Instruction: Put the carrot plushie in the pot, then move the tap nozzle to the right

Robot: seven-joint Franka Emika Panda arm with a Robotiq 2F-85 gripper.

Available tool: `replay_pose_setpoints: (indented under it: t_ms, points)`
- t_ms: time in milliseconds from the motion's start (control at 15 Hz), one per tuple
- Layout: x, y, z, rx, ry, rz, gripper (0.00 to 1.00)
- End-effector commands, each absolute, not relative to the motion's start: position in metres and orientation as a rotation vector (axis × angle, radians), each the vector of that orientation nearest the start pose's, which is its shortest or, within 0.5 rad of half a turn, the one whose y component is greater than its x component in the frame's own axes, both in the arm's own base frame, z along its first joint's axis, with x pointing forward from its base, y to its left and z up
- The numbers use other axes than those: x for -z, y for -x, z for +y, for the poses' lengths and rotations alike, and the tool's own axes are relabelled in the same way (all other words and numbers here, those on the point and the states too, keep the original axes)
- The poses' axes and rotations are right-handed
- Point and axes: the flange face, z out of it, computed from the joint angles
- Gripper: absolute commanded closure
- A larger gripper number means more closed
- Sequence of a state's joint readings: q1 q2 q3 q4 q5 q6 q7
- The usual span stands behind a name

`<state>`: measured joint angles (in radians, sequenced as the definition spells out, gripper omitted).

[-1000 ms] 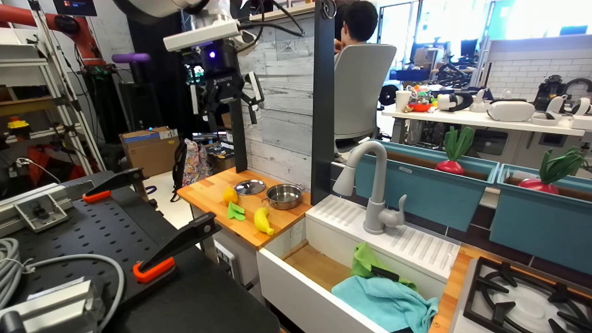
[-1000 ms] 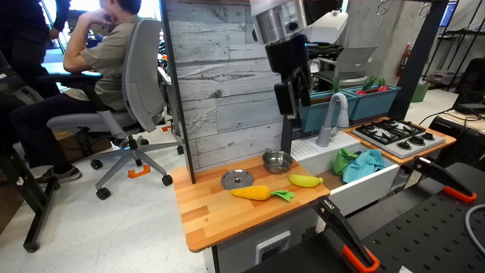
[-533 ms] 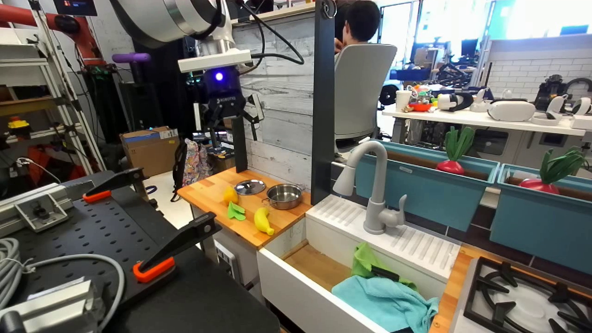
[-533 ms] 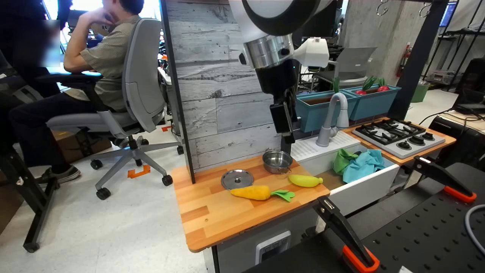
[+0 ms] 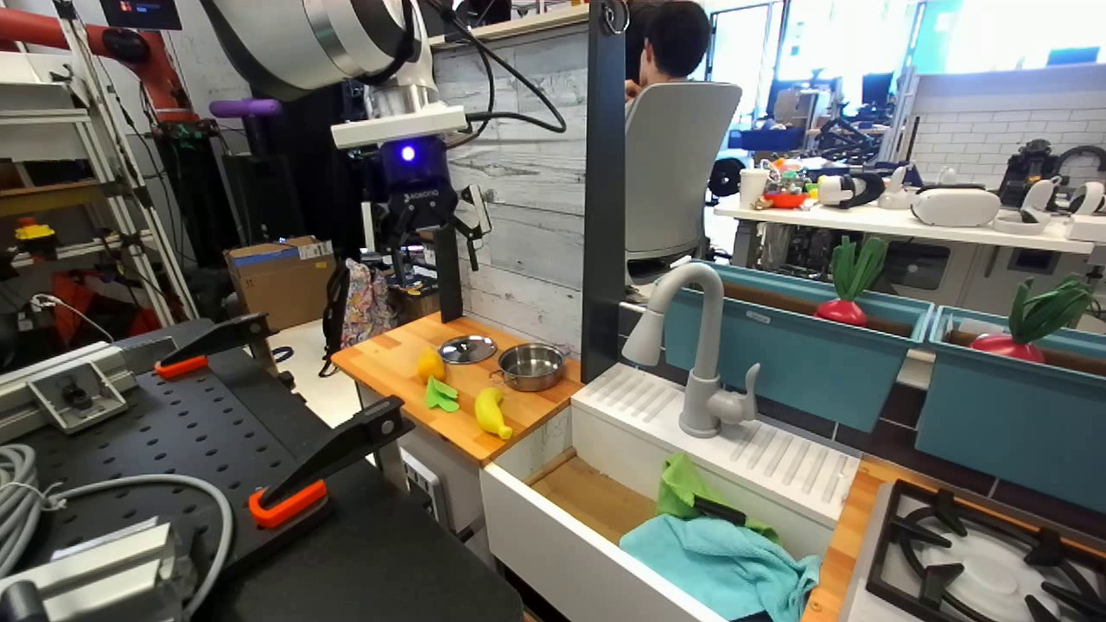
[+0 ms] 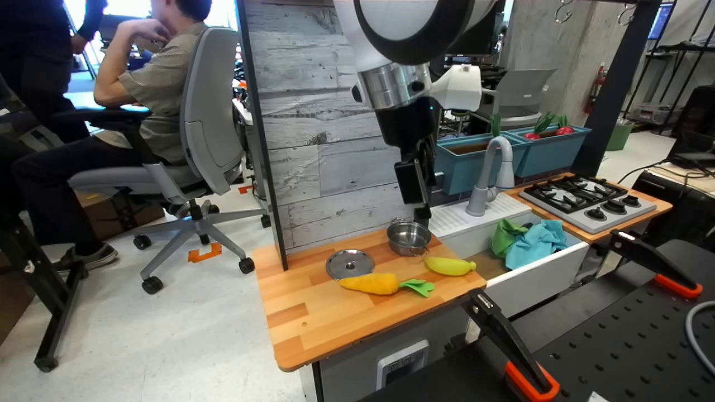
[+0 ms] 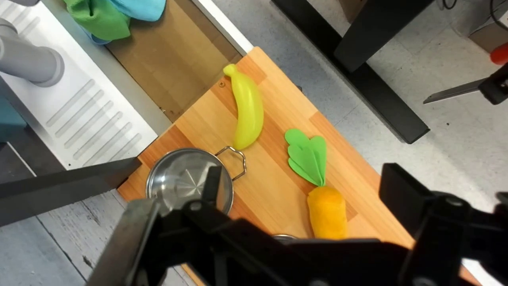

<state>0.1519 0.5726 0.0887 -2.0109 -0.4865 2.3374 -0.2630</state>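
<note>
Wrist view: I look down on the wooden counter point(image 7: 270, 190), white sink point(image 7: 224, 24) adjoining. In both exterior views, grey tap nozzle point(image 5: 708, 345) stands on the sink's back ledge point(image 5: 631, 397), spout end down. My gripper point(image 7: 303, 184) hangs above the counter, 2 fingers wide apart. Steel pot point(image 6: 409, 238) sits near the sink. Carrot plushie point(image 6: 371, 283) lies on the counter, apart from the pot, beside the lid point(image 6: 347, 260). Yellow banana point(image 7: 250, 111) just beside the pot; can't tell if touching.

The carrot plushie point(image 6: 371, 283) is orange-yellow and green, the pot point(image 6: 409, 240) silver, the tap nozzle point(image 5: 708, 337) grey.
</note>
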Motion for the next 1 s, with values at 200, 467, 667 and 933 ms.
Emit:
replay_pose_setpoints:
  t_ms: [200, 467, 667, 933]
  points:
    - [-0.096, -0.567, 0.150, -0.098, 3.046, -1.524, 0.00]
    - [-0.056, -0.569, 0.162, -0.004, 3.012, -1.596, 0.00]
    - [-0.029, -0.566, 0.172, -0.003, 2.951, -1.649, 0.00]
    - [-0.006, -0.561, 0.179, -0.011, 2.903, -1.682, 0.00]
